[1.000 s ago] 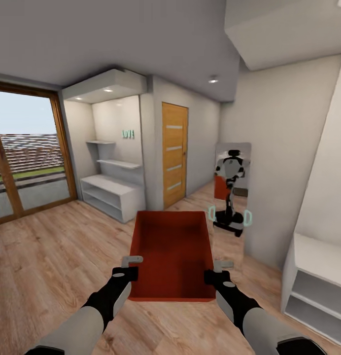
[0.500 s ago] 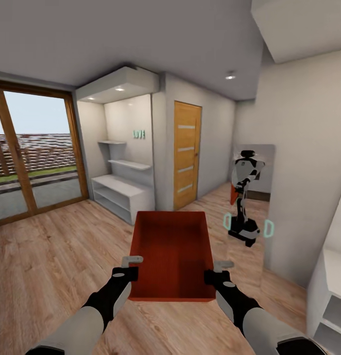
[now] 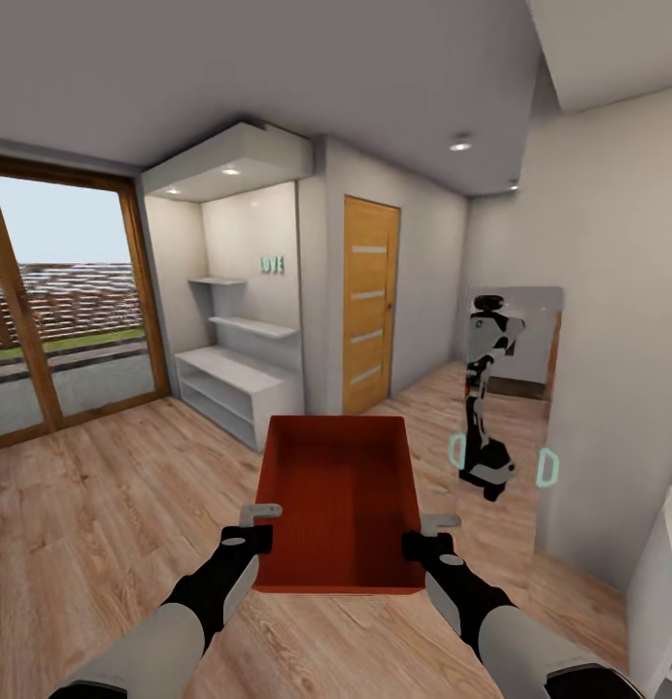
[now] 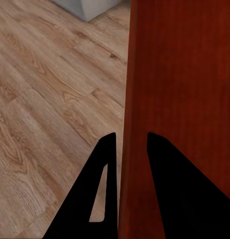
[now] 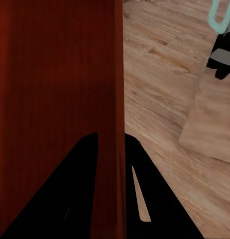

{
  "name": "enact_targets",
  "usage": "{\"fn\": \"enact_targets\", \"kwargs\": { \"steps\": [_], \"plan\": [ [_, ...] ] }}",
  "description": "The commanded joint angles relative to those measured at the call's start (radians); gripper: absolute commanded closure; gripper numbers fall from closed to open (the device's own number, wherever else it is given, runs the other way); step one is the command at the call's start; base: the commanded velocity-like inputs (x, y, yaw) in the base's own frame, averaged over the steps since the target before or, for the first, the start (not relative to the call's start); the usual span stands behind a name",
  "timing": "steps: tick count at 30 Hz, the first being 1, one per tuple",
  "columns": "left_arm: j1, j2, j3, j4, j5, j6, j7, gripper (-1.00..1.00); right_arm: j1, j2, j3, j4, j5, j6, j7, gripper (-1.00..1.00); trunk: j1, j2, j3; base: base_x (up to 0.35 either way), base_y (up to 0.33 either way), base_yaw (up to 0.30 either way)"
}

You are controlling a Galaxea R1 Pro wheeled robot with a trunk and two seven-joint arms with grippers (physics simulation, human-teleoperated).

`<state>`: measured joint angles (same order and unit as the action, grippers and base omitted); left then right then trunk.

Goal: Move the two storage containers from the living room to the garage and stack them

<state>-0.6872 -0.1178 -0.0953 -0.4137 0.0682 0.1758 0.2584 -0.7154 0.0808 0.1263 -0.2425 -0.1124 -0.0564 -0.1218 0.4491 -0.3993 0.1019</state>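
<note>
One red-orange storage container (image 3: 341, 500) hangs in front of me above a light wood plank floor, carried by both arms. My left gripper (image 3: 261, 525) is shut on its left wall near the middle; the left wrist view shows the fingers (image 4: 107, 189) straddling the container wall (image 4: 179, 99). On the right wall my right gripper (image 3: 420, 536) is shut the same way, with the wall (image 5: 60, 79) pinched between its fingers (image 5: 137, 194). The container is lidless and looks empty.
A wooden door (image 3: 368, 303) stands ahead beside a white shelving alcove (image 3: 237, 383). A tall mirror (image 3: 506, 408) leans on the right wall and reflects my body. Glass sliding doors (image 3: 54, 311) fill the left wall. A white cabinet edge (image 3: 661, 602) is close at right.
The whole view has shifted: the mirror and door slid rightward and the right cabinet has nearly left the picture, so the camera has moved. The container and both grippers hold the same pose.
</note>
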Motion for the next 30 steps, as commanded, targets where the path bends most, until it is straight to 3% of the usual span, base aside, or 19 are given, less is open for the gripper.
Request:
{"fn": "enact_targets", "kwargs": {
  "steps": [1,30],
  "plan": [
    [0.0,0.013,0.027,0.0,0.016,0.007,0.012,1.0,-0.001,-0.004,-0.024,-0.003,-0.003,-0.019,-0.001,1.0,0.001,-0.001,0.0,0.323,0.0,0.0],
    [0.0,0.013,0.028,0.001,0.016,0.01,0.012,1.0,-0.001,-0.004,-0.024,-0.003,-0.003,-0.023,-0.001,1.0,0.001,-0.001,0.0,0.323,0.025,0.0]
  ]
}}
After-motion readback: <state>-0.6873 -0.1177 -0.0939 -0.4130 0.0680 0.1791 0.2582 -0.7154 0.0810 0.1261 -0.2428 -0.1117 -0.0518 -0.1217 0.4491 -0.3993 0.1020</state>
